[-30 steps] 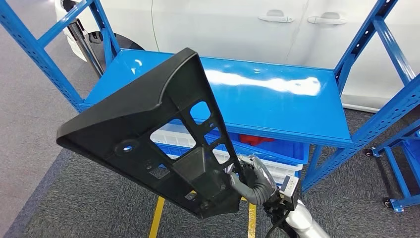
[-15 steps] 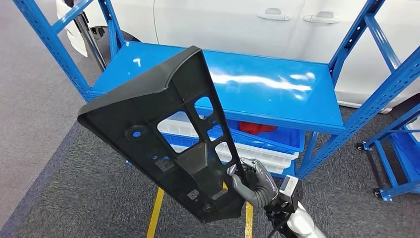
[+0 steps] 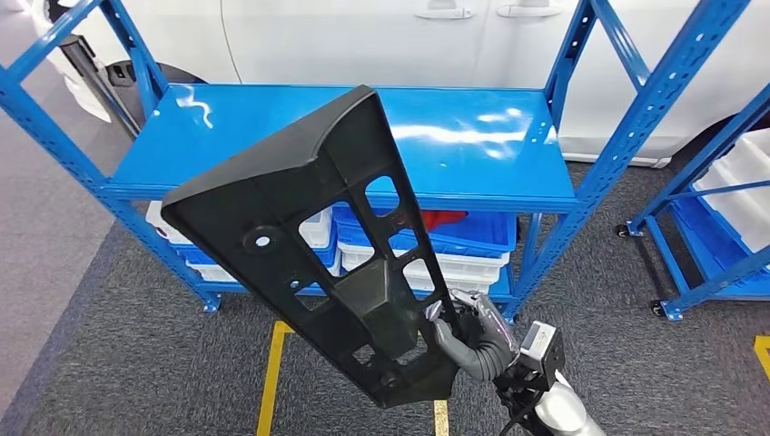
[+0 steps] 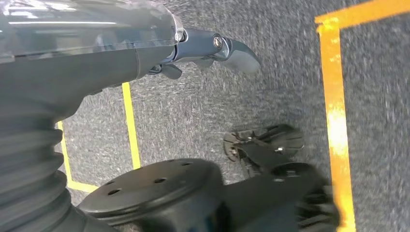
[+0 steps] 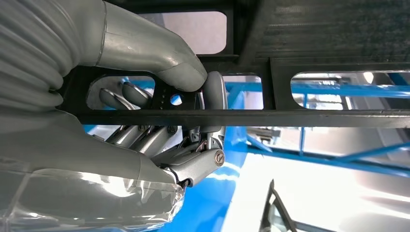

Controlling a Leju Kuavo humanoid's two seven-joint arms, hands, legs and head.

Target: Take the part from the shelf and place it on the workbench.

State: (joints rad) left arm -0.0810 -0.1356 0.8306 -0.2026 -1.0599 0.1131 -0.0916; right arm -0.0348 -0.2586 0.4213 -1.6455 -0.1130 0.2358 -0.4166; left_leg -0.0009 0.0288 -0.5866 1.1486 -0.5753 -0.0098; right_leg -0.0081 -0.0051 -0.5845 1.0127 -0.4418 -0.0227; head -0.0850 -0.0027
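A large black plastic part, flat with ribs and several cut-outs, hangs tilted in front of me, above the carpet. My right hand grips it at its lower edge. In the right wrist view the thumb and fingers of the right hand wrap a thin bar of the part. Beyond the part stands the blue shelf, its top board bare and shiny. My left hand hangs over the grey floor with a finger stretched out and nothing in it.
A white car stands close behind the shelf. Blue and white bins sit on the lower level, one holding something red. A second blue rack is at the right. Yellow lines mark the carpet.
The whole picture has shifted, so the camera moved: the shelf now looks farther away and more square-on. The part stays in my right hand, held slightly more upright.
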